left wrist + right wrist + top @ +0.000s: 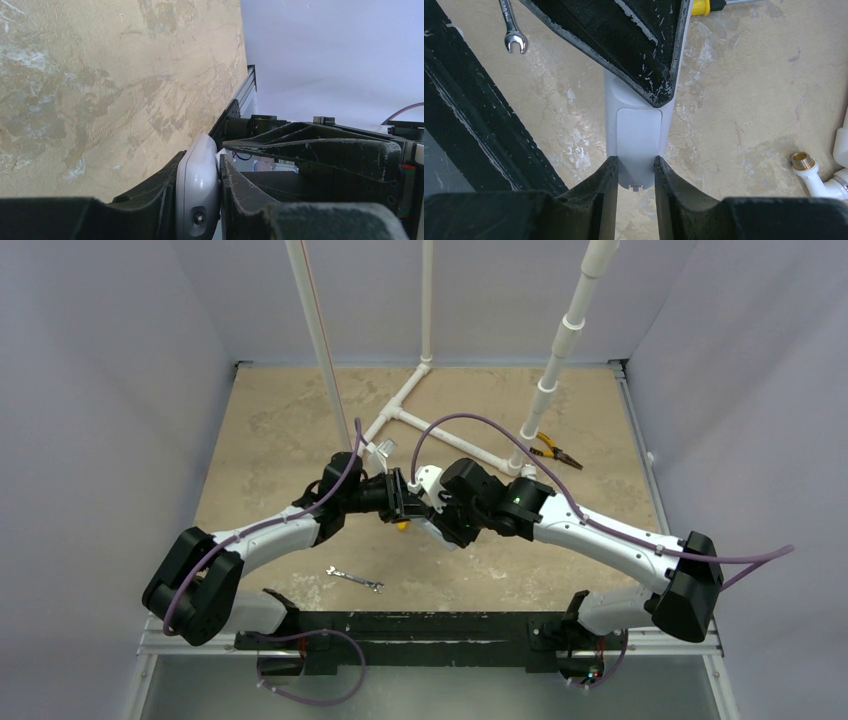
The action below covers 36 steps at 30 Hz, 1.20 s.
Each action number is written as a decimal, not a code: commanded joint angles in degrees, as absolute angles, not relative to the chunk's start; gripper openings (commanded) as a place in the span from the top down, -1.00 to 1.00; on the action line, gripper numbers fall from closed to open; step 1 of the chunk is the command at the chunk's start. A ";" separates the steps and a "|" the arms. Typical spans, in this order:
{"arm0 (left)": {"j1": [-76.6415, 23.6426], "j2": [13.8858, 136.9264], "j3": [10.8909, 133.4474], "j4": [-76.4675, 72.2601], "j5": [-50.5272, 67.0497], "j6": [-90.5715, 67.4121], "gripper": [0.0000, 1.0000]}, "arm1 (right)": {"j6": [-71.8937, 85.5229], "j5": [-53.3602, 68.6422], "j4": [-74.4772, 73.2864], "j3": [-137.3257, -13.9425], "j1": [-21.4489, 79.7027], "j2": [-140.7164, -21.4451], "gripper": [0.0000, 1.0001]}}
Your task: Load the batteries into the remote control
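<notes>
Top: left gripper [398, 496] and right gripper [437, 518] meet nose to nose above middle of table [280, 430]; wrench [353, 578] lies well apart.

Left wrist: fingers [240, 200] clamped on remote control [198, 195], holding it off table.

Right wrist: fingers [594, 200] pinch remote's end, battery cover [638, 145] facing camera, not yet off. Likely a grip for sliding it open.
</notes>
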<state>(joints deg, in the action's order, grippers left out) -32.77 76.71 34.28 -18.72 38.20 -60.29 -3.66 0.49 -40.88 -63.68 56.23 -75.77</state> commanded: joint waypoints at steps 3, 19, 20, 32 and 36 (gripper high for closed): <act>-33.10 76.34 36.65 -23.59 40.05 -60.24 1.00 | -4.56 2.44 -37.40 -65.44 56.47 -75.26 0.47; -33.09 76.57 36.73 -25.23 41.65 -61.12 1.00 | -5.08 0.07 -35.99 -65.12 56.54 -74.97 0.28; -33.06 76.65 36.74 -25.35 41.72 -61.26 1.00 | -5.09 0.04 -36.03 -65.13 56.51 -74.98 0.27; -33.10 77.32 36.21 -26.34 41.81 -61.61 1.00 | -4.74 -1.26 -35.62 -66.01 56.43 -72.64 -0.05; -33.06 77.25 36.21 -26.35 41.68 -61.62 1.00 | -2.49 -0.88 -34.66 -66.30 56.50 -69.97 -0.15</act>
